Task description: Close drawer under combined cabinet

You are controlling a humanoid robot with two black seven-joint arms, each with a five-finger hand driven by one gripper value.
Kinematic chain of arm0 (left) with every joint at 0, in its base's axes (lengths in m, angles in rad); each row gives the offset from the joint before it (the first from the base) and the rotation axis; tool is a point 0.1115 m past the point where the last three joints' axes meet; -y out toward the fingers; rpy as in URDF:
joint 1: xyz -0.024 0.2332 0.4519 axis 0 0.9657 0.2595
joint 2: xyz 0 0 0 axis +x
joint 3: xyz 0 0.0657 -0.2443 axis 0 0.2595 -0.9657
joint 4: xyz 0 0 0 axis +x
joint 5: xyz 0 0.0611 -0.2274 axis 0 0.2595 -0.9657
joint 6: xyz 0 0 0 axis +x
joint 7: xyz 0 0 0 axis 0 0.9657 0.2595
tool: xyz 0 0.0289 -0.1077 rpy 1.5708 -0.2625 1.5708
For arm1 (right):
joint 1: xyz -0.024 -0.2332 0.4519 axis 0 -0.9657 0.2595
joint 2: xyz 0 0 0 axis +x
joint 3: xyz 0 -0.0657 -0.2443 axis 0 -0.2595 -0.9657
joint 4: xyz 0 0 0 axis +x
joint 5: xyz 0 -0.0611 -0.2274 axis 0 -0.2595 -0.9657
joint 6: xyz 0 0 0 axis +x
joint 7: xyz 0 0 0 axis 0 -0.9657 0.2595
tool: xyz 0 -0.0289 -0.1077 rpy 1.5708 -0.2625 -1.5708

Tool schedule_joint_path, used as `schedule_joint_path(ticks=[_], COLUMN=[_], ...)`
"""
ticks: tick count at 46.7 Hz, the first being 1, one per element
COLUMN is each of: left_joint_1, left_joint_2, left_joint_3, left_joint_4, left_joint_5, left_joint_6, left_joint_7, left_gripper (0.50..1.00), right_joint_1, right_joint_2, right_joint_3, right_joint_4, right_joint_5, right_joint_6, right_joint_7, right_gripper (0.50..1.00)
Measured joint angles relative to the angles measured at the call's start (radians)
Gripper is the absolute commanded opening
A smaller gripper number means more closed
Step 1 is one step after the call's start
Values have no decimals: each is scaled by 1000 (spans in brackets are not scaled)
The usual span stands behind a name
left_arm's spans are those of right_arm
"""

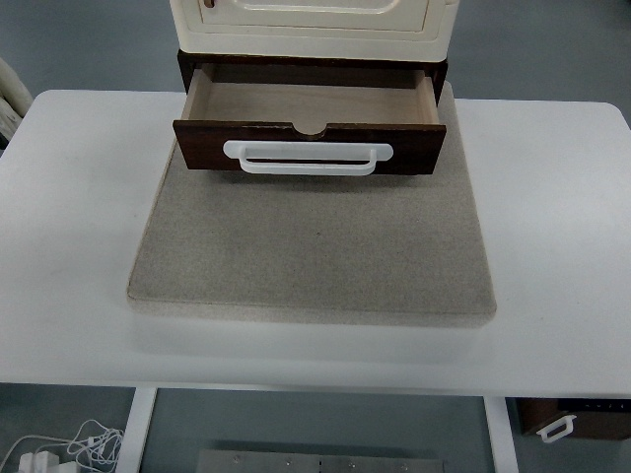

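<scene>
A dark brown wooden drawer [310, 146] stands pulled out from under a cream cabinet [314, 22] at the top of the top view. The drawer's inside [311, 101] is pale wood and holds nothing. A white bar handle [308, 158] runs across its front panel. Neither of my hands shows in the frame.
The cabinet stands on a beige felt mat [312, 246] on a white table [552, 227]. Below the table's near edge lie white cables [69, 448] at the left and a dark box with a white handle [572, 419] at the right.
</scene>
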Motion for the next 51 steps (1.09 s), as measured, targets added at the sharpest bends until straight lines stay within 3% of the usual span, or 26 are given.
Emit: schedule_joint_path(ticks=[12,28,38,51], left_joint_1=[-22,-105,-107,-107], left_joint_2=[-3,-8,-19,-57], left_joint_3=[120,315,373,444], left_joint_4=[-110,-178,-228,-271], left_joint_5=[107,173,255,333], left_joint_6=[-6,-30,-115,-222], left_joint_7=[3,13,129,188], left_gripper=[996,996,996,996], right_joint_1=[0,0,0,0], right_joint_2=[0,0,0,0], right_joint_3=[0,0,0,0], right_joint_4=[0,0,0,0], right_joint_5=[0,0,0,0], right_joint_6=[0,0,0,0], right_joint_7=[0,0,0,0], right_gripper=[952,952,952,952])
